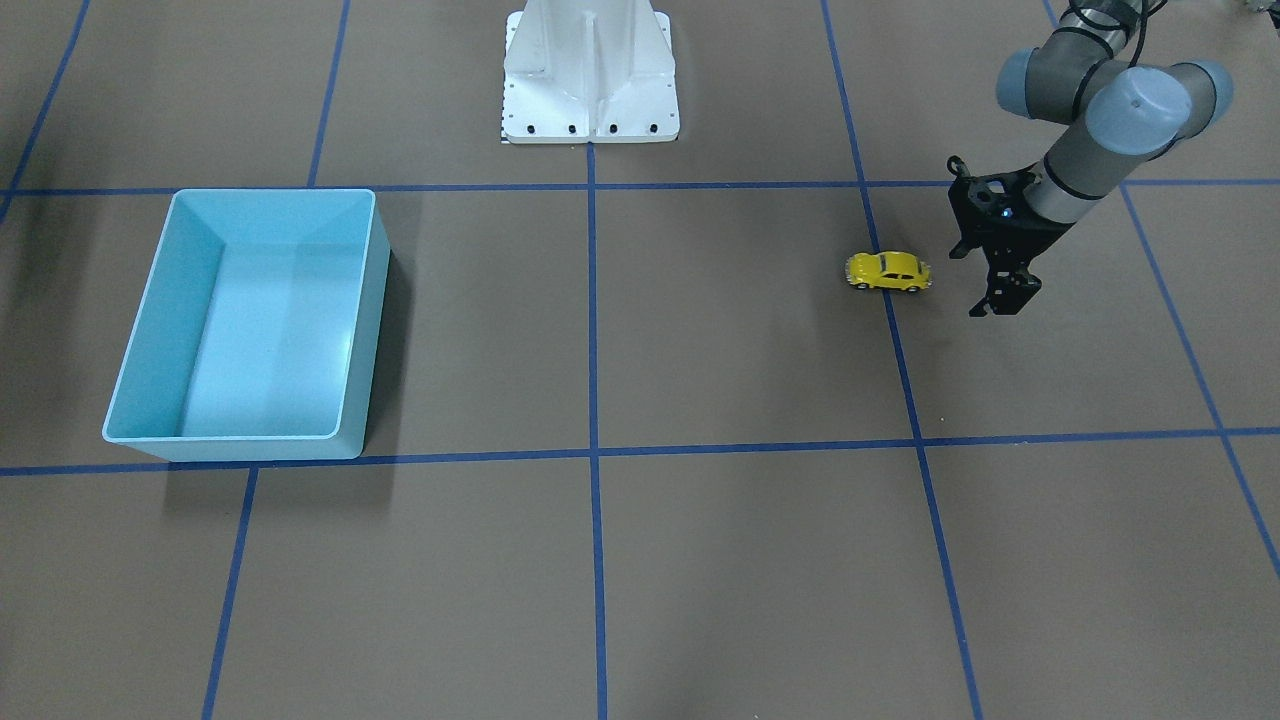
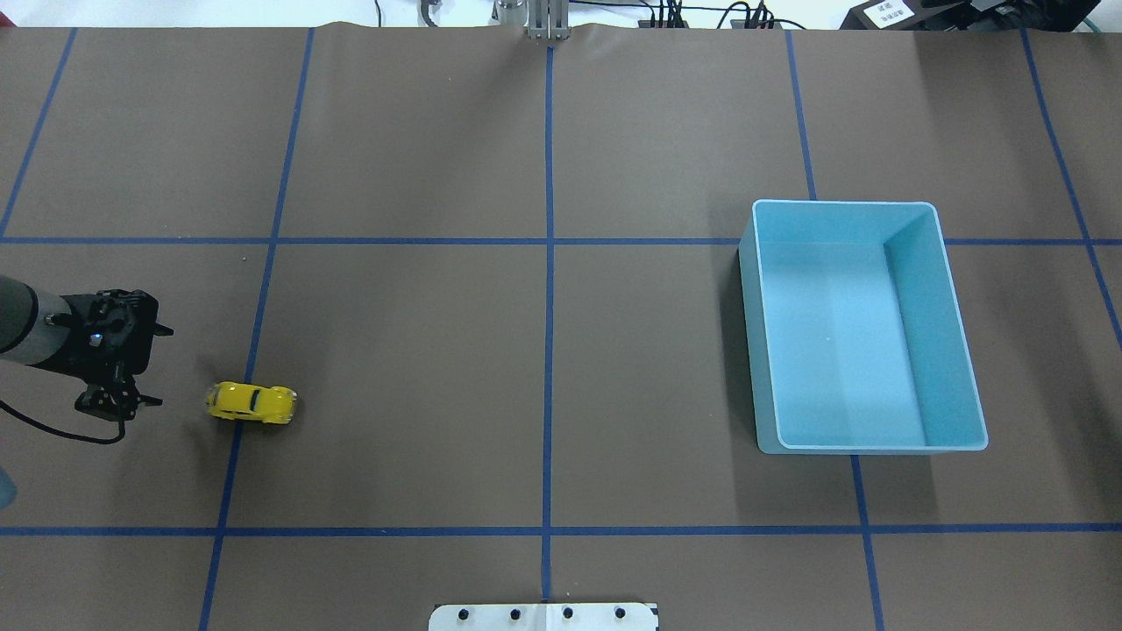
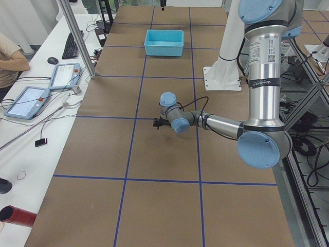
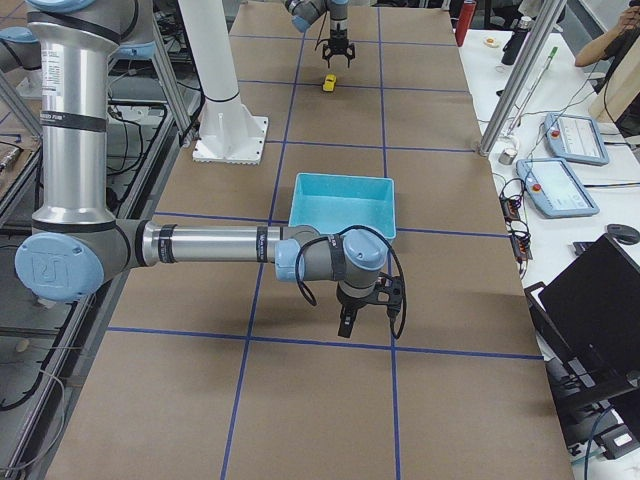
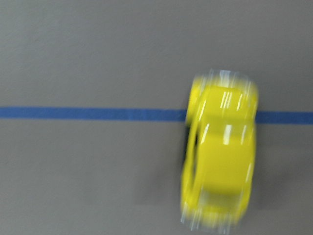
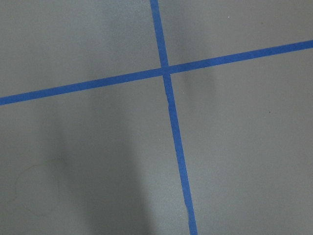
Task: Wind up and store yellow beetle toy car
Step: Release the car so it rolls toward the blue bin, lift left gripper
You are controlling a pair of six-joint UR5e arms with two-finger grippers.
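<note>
Car: the yellow beetle toy car (image 5: pixel 219 152) stood right of centre, seen from above, its outline blurred.
Tape: a blue tape line (image 5: pixel 88 113) ran level across the view, passing under the car's upper end.
Surface: the brown table covering (image 5: pixel 88 49) filled the remainder.

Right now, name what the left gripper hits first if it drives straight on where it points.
Probably the bare table: the left gripper points down, off to one side of the yellow beetle toy car, not over it. Height is unclear.
</note>
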